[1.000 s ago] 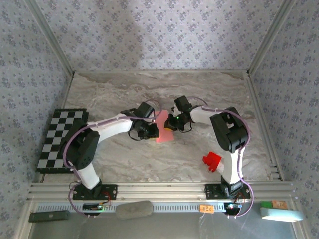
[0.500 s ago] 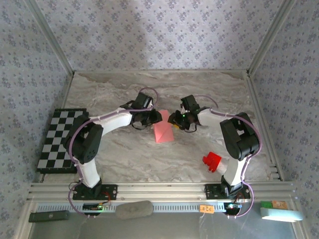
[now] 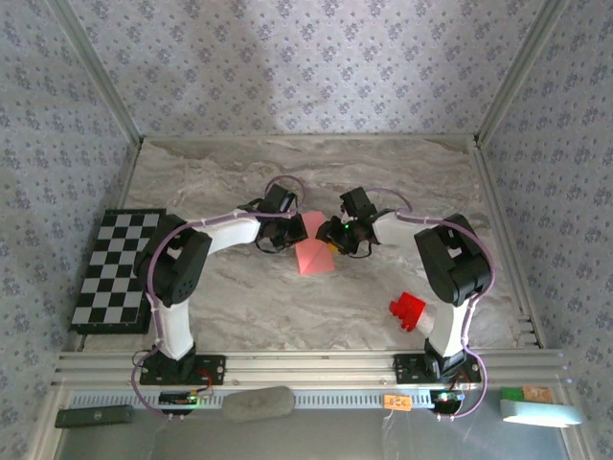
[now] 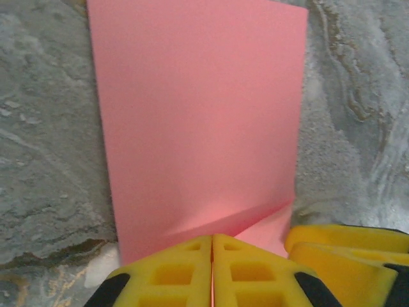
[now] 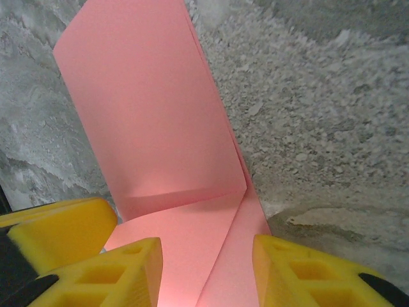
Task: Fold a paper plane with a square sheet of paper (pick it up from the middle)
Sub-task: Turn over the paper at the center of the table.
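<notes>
Now the closed claw has swapped sides. A second ago my right claw (image 5: pixel 208 272) was clamped tight and my left claw (image 4: pixel 212 262) stood a little slack. Since then the right one has let go: its yellow fingers stand apart, with pink paper lying loose in the gap between them. The left one has squeezed fully closed, its two fingers pressed flat together over an edge of the square sheet of paper (image 3: pixel 313 254). A thin pink line runs down the seam between them, but I judge the sheet lies beneath them, not pinched there.

The sheet lies near the middle of the counter (image 3: pixel 230 297), between my two claws; both are near its middle, the left at its left edge and the right just to its right. It is no longer a flat square. From my right wrist I see one panel rising from another along a sharp crease, and from my left wrist a small slanted flap beside my fingers.

I don't read this as a handover: my left claw is closed over the paper without holding it, and my right is free to reach for the next flap or press a crease. The folding looks only partly done. The red block (image 3: pixel 407 311) and the chequered board (image 3: pixel 115 268) sit well apart from the work.
</notes>
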